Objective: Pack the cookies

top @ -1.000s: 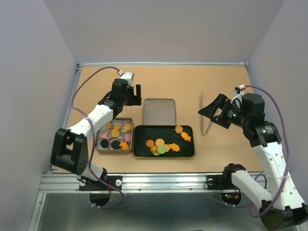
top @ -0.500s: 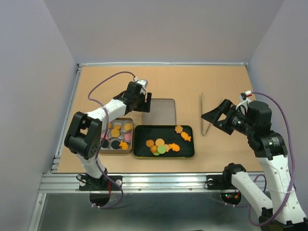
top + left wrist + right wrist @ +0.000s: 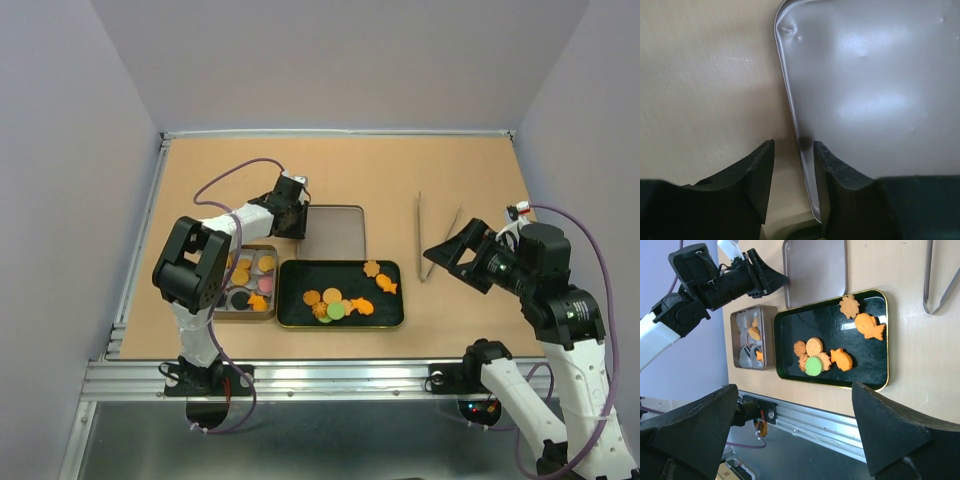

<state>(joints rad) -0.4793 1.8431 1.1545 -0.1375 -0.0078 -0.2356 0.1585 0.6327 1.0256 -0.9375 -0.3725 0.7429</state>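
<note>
Cookies (image 3: 338, 301) in orange, tan and green lie on a black tray (image 3: 390, 310); the right wrist view shows a green round one (image 3: 814, 366) and orange fish and flower shapes (image 3: 870, 326). More cookies (image 3: 242, 275) sit in a small tin box (image 3: 205, 312). My left gripper (image 3: 301, 222) is low at the left edge of a silver lid (image 3: 335, 232). In the left wrist view its fingers (image 3: 759, 172) straddle the lid's rim (image 3: 795, 115) with a gap, open (image 3: 794, 167). My right gripper (image 3: 452, 257) is wide open and empty, raised right of the tray (image 3: 880, 345).
Metal tongs (image 3: 430, 240) lie on the board right of the lid, just behind my right gripper, and show in the right wrist view (image 3: 939, 280). The metal rail (image 3: 330, 378) runs along the near edge. The tin box (image 3: 752, 337) stands left of the tray.
My left gripper has swung right and dropped to the lid's left edge. My right arm has drifted slightly right and toward the near edge.
</note>
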